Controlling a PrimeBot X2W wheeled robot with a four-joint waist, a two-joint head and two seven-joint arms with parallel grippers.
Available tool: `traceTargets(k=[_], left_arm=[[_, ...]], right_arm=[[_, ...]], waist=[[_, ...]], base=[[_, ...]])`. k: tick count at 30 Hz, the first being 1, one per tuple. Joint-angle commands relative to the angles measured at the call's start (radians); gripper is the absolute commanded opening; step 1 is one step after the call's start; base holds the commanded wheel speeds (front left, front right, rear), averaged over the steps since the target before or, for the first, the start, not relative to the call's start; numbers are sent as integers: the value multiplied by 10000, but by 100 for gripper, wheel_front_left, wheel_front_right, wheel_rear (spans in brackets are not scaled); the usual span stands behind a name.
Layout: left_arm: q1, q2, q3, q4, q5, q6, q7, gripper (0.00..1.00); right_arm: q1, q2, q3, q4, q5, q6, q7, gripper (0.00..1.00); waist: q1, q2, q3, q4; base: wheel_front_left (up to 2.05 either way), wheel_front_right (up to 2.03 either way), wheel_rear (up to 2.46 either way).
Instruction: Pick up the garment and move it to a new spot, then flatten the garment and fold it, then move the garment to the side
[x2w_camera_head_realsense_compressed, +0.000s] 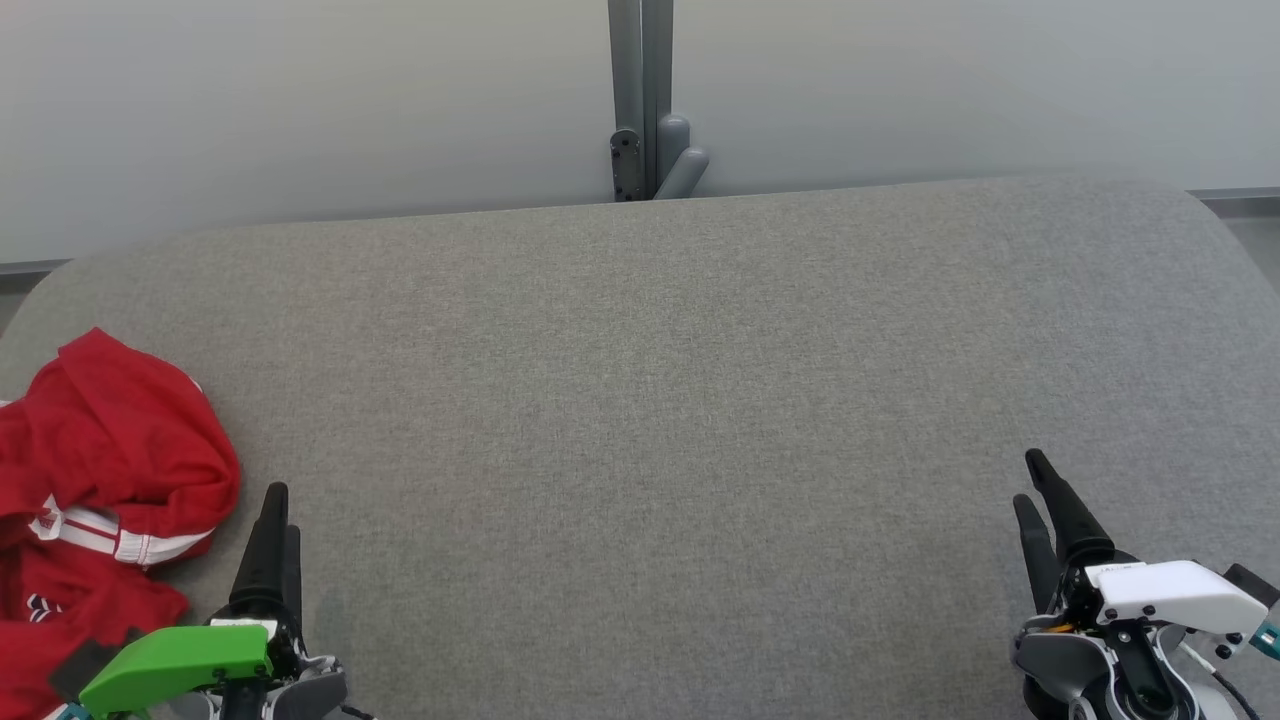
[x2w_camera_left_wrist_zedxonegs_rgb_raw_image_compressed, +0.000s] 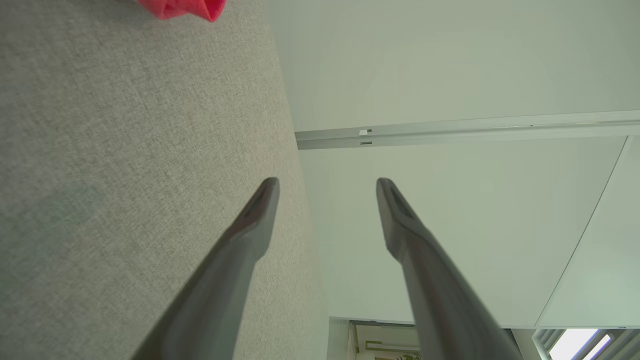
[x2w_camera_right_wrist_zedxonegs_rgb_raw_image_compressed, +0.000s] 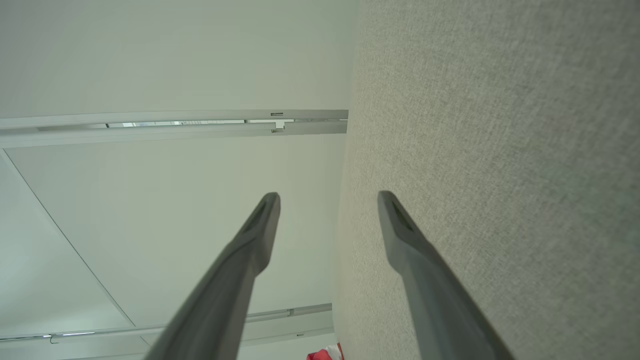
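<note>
A crumpled red garment (x2w_camera_head_realsense_compressed: 100, 490) with white stripes lies bunched at the left edge of the grey fabric table (x2w_camera_head_realsense_compressed: 660, 400). A corner of the garment (x2w_camera_left_wrist_zedxonegs_rgb_raw_image_compressed: 185, 9) shows at the top of the left wrist view. My left gripper (x2w_camera_head_realsense_compressed: 280, 510) hovers just right of the garment near the front edge, open, with nothing between its fingers (x2w_camera_left_wrist_zedxonegs_rgb_raw_image_compressed: 250, 220). At the front right my right gripper (x2w_camera_head_realsense_compressed: 1035, 485) stands open and empty above bare fabric, its fingers (x2w_camera_right_wrist_zedxonegs_rgb_raw_image_compressed: 400, 230) spread wide. A scrap of the red garment (x2w_camera_right_wrist_zedxonegs_rgb_raw_image_compressed: 325, 354) peeks in at the bottom of the right wrist view.
A pale wall (x2w_camera_head_realsense_compressed: 300, 100) runs behind the table, with a grey post and bracket (x2w_camera_head_realsense_compressed: 645, 120) at the middle of the far edge. The table's corners are rounded. Wide bare fabric spreads between the two grippers.
</note>
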Motion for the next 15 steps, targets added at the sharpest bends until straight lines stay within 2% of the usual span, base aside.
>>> traceTargets(k=[1, 15], left_arm=[[-189, 51, -18, -115, 392, -8, -107, 100], [-127, 51, -291, -110, 3777, 39, -723, 100]], right_arm=[[-199, -166, 126, -193, -262, 3, -147, 100], [-237, -417, 462, -284, -3146, 4, -815, 100]], waist=[[0, 0, 4, 0], [0, 0, 3, -30]], base=[[0, 0, 0], [0, 0, 0]])
